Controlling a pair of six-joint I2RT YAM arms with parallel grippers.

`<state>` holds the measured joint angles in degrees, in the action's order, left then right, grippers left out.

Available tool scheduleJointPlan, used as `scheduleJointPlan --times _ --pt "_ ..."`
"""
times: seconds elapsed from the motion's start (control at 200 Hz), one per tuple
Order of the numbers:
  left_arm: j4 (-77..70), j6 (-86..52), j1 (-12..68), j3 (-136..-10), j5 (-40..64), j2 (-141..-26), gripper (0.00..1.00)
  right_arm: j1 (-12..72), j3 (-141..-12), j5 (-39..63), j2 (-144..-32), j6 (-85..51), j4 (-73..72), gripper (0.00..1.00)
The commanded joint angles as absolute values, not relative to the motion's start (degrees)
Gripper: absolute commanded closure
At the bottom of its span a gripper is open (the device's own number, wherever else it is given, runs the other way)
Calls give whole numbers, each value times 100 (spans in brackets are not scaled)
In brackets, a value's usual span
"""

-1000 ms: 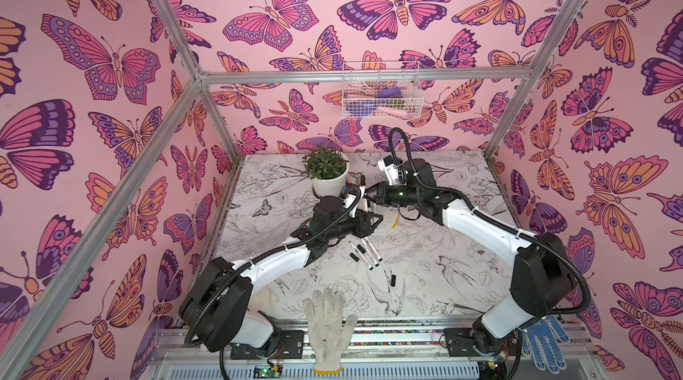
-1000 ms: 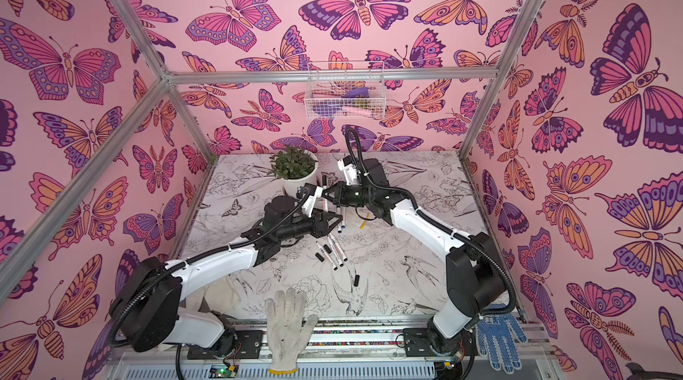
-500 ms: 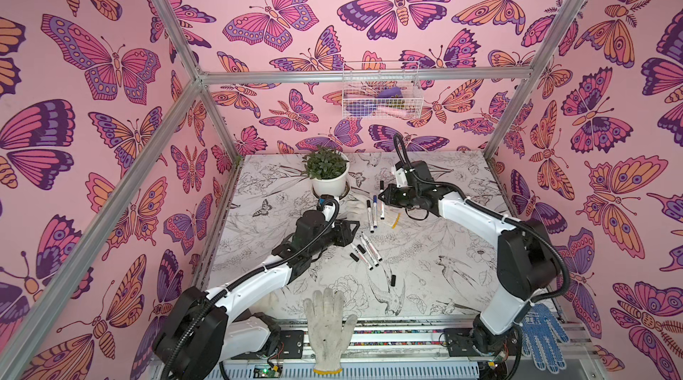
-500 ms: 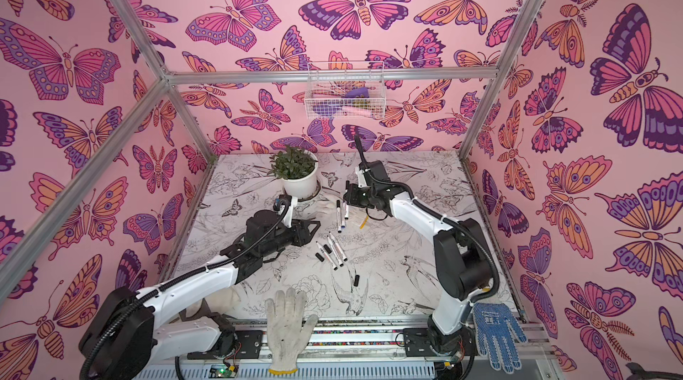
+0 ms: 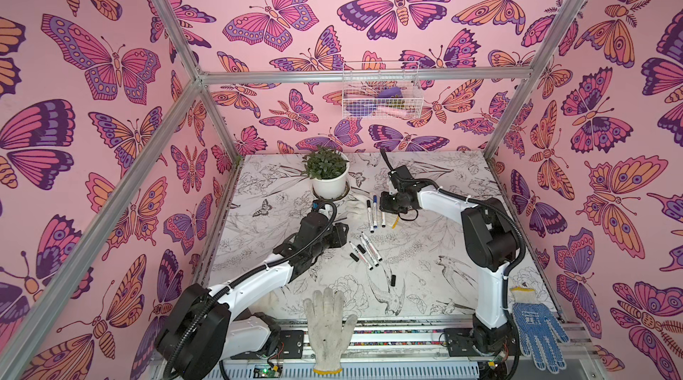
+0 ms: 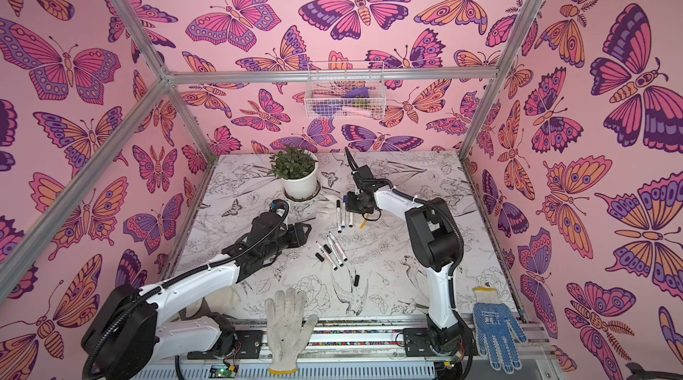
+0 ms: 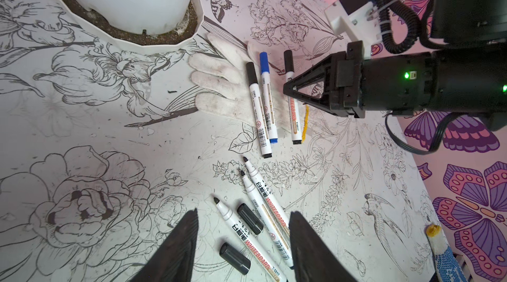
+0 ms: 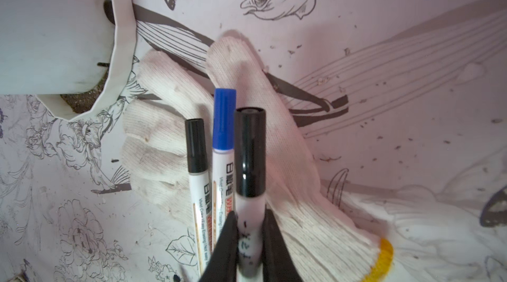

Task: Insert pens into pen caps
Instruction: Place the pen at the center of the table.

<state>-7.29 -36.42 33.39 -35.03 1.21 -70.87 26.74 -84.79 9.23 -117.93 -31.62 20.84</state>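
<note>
Hovering low over the flower-printed table (image 5: 436, 248), the left gripper (image 7: 244, 210) hangs with its fingers spread wide and nothing between them, just above three uncapped pens (image 7: 259, 183) that lie side by side with black tips bare. Two loose black caps (image 7: 249, 219) rest among them, one between two barrels, the other just outside the group. In both top views a third black cap (image 5: 393, 280) (image 6: 356, 280) lies well apart, nearer the front edge. Farther back, near the white plant pot (image 5: 329, 184), the right gripper (image 8: 250, 212) sits with its fingers close on either side of the white barrel of a black-capped pen (image 8: 250, 154). Whether they pinch the barrel or merely flank it cannot be told. That pen lies on a white knit glove (image 8: 288, 157) spread on the table, parallel to two more capped pens just beside it, one with a blue cap (image 8: 224, 118) and one with a black cap (image 8: 195, 146), all three caps pointing toward the back wall. The glove's yellow cuff (image 7: 305, 121) shows just beside the held-or-flanked pen's tail end. At the front rail, another white glove (image 5: 327, 322) and a blue-dotted glove (image 5: 536, 330) hang over the edge.
</note>
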Motion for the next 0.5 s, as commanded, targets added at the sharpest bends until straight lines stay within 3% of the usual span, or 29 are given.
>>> scheduleJointPlan --times 0.0,0.16,0.496 --pt "-565 -3695 3322 -3566 -26 -7081 43 2672 -8607 875 -11803 -3106 2207 68" --pt "-586 -3719 3316 -3603 -77 -7159 43 2686 -8155 788 -11271 -3201 2069 46" --pt "-634 -3766 3312 -3656 -140 -7541 43 3745 -7188 762 -10348 -2190 2856 52"
